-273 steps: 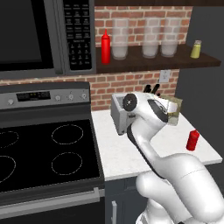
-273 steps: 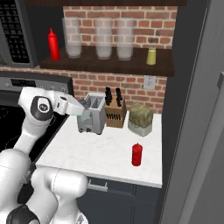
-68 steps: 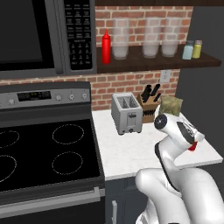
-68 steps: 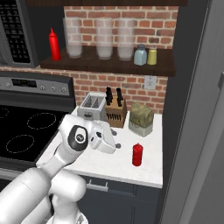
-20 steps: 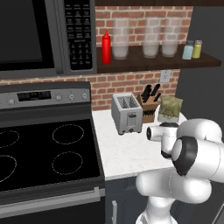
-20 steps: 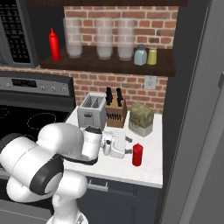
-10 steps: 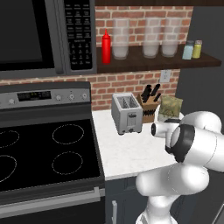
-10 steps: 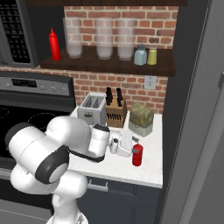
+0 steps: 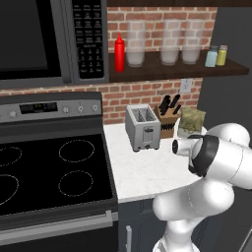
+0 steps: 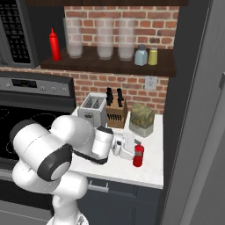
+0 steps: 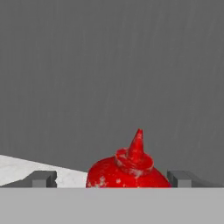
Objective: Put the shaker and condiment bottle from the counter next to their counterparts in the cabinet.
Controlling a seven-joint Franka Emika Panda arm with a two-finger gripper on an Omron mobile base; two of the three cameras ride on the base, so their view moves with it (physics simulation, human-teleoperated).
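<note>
Hand view: red cone-nozzled condiment bottle point(image 11: 128, 173).

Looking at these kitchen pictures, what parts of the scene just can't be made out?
- Red condiment bottle, hand view: body cut off by the bottom edge.
- Same bottle, left base view: hidden behind the arm.
- Fingers, right base view: too small to tell whether they touch the bottle.
- Frosted jars, both base views: contents obscured by the frosted glass.

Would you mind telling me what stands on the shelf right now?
On the shelf: a slim red bottle at the left, three frosted jars, then the blue-grey shaker beside the yellow-green shaker. The wall behind the jars is blurred by their glass.
</note>
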